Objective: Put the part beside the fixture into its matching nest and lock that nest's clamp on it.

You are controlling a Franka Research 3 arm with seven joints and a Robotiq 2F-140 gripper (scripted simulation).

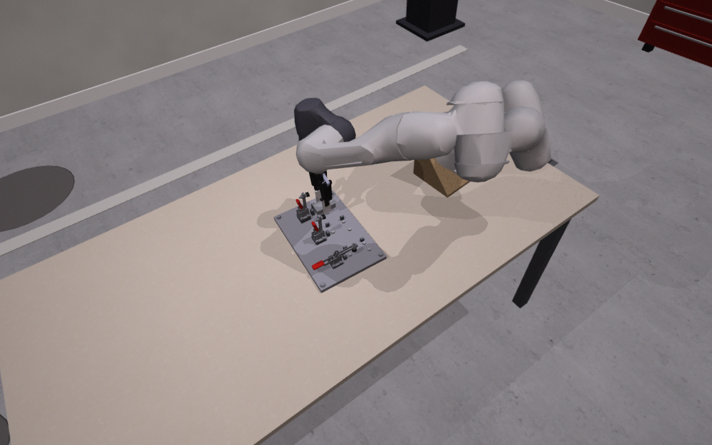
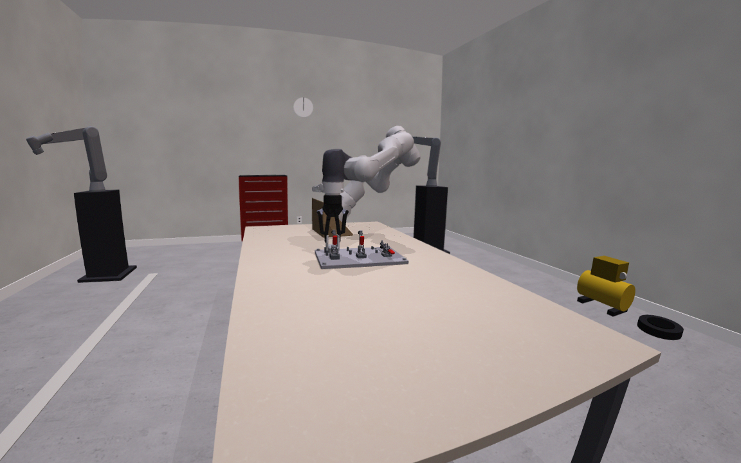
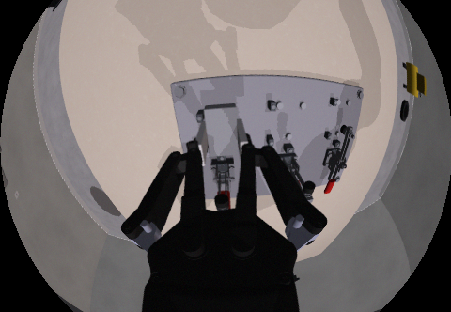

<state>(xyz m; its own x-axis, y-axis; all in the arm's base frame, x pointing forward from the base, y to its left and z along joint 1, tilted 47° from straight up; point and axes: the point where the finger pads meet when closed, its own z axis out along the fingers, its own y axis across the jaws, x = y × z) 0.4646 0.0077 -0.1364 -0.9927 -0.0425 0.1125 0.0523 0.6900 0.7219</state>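
Note:
The grey part (image 1: 318,207) (image 3: 222,124) is at the leftmost nest in the wrist view, lengthwise in front of that nest's clamp. My gripper (image 1: 322,202) (image 2: 332,244) (image 3: 222,129) points down and is shut on its long sides. A side block (image 3: 200,116) stands beside its left long side. The pads under it are hidden; I cannot tell whether it touches pads or stop block. The leftmost clamp (image 1: 303,213) (image 2: 334,253) (image 3: 223,167) stands open, its bar up. The middle clamp (image 1: 319,237) (image 2: 361,253) is open too. The far clamp (image 1: 337,259) (image 3: 334,159) looks shut, its handle low.
The fixture plate (image 1: 342,276) (image 3: 291,86) carries all three nests, with small blocks and round pads around the middle and far ones. The middle clamp stands close to my right finger. A brown wedge-shaped object (image 1: 447,183) stands on the table near the arm's base.

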